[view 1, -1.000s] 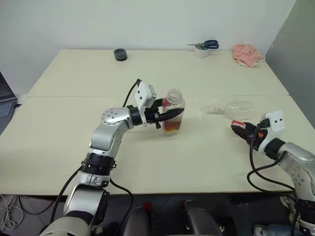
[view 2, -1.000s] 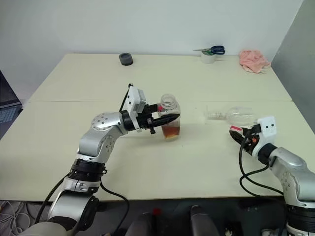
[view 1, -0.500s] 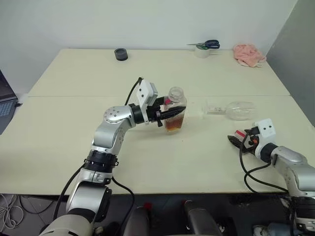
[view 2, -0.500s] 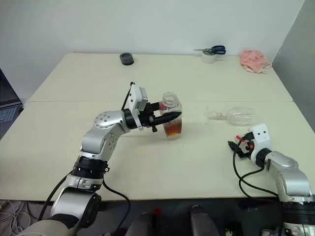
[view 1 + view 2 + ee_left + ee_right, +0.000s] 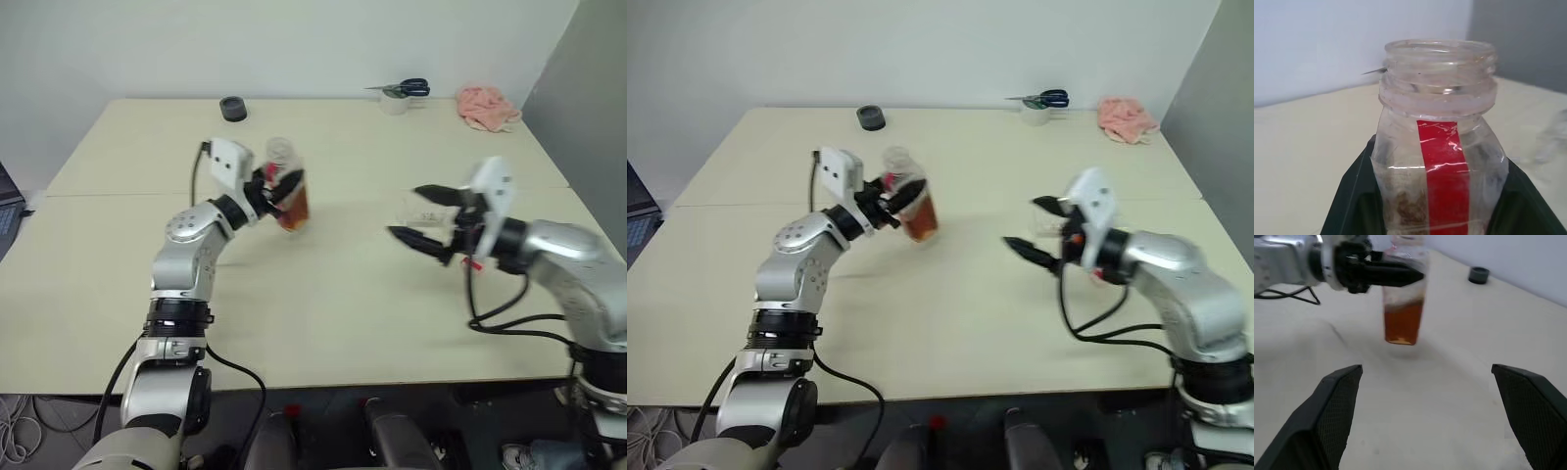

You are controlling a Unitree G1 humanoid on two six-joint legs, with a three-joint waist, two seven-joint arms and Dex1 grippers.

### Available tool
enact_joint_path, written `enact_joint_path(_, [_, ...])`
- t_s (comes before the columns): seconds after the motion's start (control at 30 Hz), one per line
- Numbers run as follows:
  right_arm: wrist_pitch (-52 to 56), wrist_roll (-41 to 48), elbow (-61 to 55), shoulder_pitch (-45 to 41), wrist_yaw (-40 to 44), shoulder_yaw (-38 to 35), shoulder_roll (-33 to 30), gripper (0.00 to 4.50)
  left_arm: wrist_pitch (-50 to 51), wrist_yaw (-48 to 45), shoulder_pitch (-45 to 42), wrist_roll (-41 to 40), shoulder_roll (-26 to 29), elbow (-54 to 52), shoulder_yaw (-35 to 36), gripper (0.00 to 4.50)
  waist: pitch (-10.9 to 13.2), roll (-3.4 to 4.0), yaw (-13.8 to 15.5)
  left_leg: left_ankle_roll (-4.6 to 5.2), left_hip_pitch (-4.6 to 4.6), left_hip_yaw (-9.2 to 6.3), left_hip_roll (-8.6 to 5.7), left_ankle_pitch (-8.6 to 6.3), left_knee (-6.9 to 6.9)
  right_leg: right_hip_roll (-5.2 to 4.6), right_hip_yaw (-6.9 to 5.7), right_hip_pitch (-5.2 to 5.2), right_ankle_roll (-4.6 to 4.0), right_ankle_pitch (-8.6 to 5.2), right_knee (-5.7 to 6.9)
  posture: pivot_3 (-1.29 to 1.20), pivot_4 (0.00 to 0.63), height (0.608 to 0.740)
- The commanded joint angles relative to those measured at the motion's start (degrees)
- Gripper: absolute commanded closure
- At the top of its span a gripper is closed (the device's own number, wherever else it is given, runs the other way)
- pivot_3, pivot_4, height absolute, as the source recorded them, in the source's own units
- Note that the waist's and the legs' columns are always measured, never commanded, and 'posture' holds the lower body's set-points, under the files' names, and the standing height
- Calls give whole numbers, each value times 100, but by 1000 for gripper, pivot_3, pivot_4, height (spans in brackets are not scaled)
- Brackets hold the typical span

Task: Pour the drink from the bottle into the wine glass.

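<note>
While left claw grips bottle, right claw spread wide

The wine glass lies mostly hidden behind the right gripper, only a pale blurred patch of it showing, so its bowl, stem and foot cannot be told apart; the bottle is cut off by the lower edge in the left wrist view, its base and most of the drink out of sight there; the left gripper is motion-blurred in the head views; the small dark object far back on the tabletop is too small to identify.
</note>
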Motion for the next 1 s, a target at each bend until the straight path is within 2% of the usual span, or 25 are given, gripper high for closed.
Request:
enact_joint_path(0.03, [-396, -430, 457, -638, -426, 376, 664, 0, -115, 656, -16, 154, 253, -53, 428, 2708, 0, 0, 12, 0, -1, -3, 2, 0, -1, 1, -4, -2, -1, 0, 1, 0, 150, 740])
enact_joint_path(0.13, [-714, -815, 1163, -1032, -998, 508, 1468, 0, -82, 945, 134, 86, 420, -95, 738, 2709, -2, -4, 31, -1, -9, -12, 3, -1, -3, -4, -17, -3, -20, 11, -1, 0, 150, 740])
enact_joint_path(0.27, [-864, -1094, 1428, -1113, -1080, 783, 1961, 0, 15, 1087, 426, -54, 503, -317, 1001, 2710, -3, -5, 102, -4, -17, -20, -13, -1, -4, -37, -39, -4, -28, 16, -4, 0, 150, 740])
enact_joint_path(0.5, [-786, -1119, 1504, -1108, -891, 948, 2291, 0, 35, 1217, 876, -198, 485, -529, 1159, 2710, -5, -9, 170, -7, -34, -61, -21, 1, 3, -58, -93, -2, -29, 16, -3, 0, 150, 740])
enact_joint_path(0.73, [-848, -1218, 1696, -1205, -764, 936, 2300, 0, -23, 1190, 871, -68, 574, -209, 1087, 2710, -5, -8, 162, -7, -31, -87, -18, 5, 1, -44, -115, 4, -38, 22, 4, 0, 150, 740])
enact_joint_path(0.77, [-855, -1233, 1711, -1212, -752, 932, 2294, 0, -14, 1188, 896, -71, 575, -220, 1085, 1976, -5, -8, 162, -7, -31, -88, -18, 5, 0, -43, -116, 4, -38, 21, 4, 0, 150, 740])
enact_joint_path(0.97, [-875, -1290, 1751, -1212, -716, 907, 2282, 0, -36, 1216, 1200, 92, 640, -431, 996, 120, -5, -8, 161, -7, -31, -89, -18, 5, -1, -45, -116, 4, -38, 22, 4, 0, 150, 740])
enact_joint_path(1.0, [-872, -1292, 1746, -1198, -705, 896, 2266, 0, -65, 1188, 1286, 145, 665, -446, 953, 19, -5, -8, 161, -7, -31, -90, -18, 5, -1, -45, -116, 4, -38, 22, 4, 0, 150, 740])
